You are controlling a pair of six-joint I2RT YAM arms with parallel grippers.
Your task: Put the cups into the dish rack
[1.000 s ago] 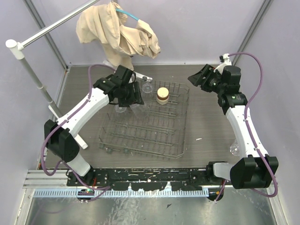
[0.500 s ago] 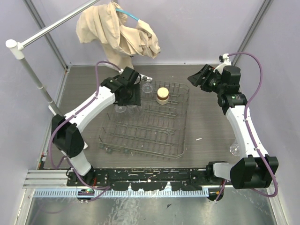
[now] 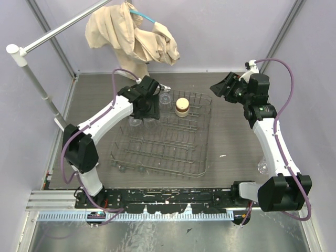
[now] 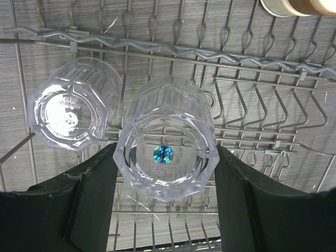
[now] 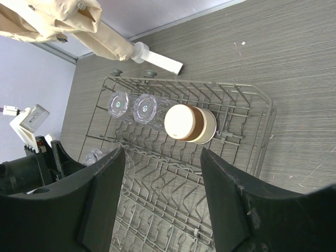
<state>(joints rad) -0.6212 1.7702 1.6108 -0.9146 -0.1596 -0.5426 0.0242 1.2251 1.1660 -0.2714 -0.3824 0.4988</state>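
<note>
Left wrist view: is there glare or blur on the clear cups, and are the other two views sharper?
Left wrist view: sharp; a blue glint sits in the base of the clear faceted tumbler between the dark fingers, white glare on the second clear tumbler. Right wrist view: even light, the grey wire dish rack crisp. Top external view: soft light, weak shadows.

beige cloth (image 3: 134,37) hanging bunched up over the table's (image 3: 94,89) back edge, white pole (image 3: 39,86) slanting along the left edge
</note>
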